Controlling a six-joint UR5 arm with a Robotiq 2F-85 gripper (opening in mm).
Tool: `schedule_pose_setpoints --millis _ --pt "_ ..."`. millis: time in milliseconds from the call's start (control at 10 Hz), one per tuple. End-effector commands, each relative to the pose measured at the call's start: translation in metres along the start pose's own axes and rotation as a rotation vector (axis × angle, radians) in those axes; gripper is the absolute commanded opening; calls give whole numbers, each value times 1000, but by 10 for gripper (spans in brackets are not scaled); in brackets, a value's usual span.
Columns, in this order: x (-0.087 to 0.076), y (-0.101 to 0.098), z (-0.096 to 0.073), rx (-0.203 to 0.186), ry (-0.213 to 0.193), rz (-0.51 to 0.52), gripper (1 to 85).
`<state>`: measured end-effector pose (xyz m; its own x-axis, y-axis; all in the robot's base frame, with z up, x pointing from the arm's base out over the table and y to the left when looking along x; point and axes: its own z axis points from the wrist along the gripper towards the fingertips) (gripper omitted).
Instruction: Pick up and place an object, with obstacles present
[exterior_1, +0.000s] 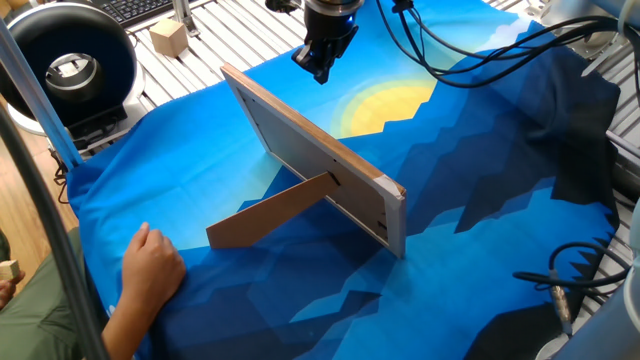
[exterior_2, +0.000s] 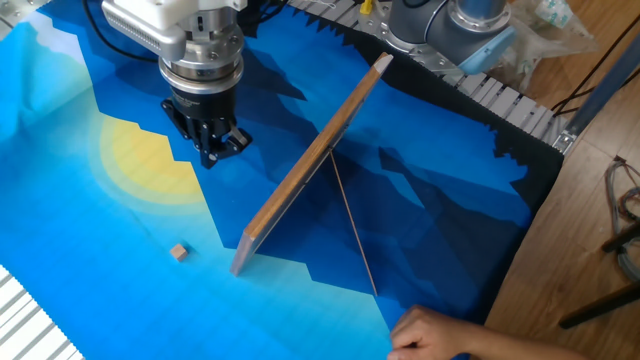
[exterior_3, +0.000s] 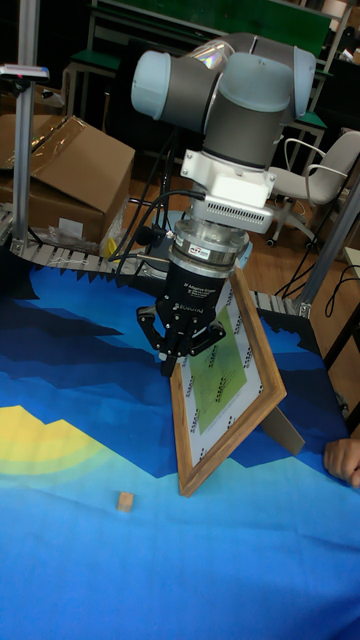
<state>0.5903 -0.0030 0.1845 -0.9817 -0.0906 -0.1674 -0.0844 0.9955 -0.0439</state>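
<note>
So we're after the small wooden cube, lower left on the blue cloth, clear of the board | looks light, stiff, grippy: pinch opposite flat faces | gripper jaws look nearly closed, holding nothing

Even overhead light, bright, no hard glare on the cloth. Shadows soft: a faint one falls from the board onto the cloth behind it in one fixed view; the strut throws barely any. Both fixed views sharp across the middle, colours saturated, slight softness at the corners. Tall fixed view dimmer, background room murky and slightly soft; arm shell shows mild sheen on its grey joints. Board face there looks greenish. No motion blur on the hand.
</note>
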Motion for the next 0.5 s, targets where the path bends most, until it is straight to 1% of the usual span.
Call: schedule_pose_setpoints --millis 0,400 --pt "0 3 -1 -15 -4 8 13" --pt "-1 5 -1 -24 -6 14 13"
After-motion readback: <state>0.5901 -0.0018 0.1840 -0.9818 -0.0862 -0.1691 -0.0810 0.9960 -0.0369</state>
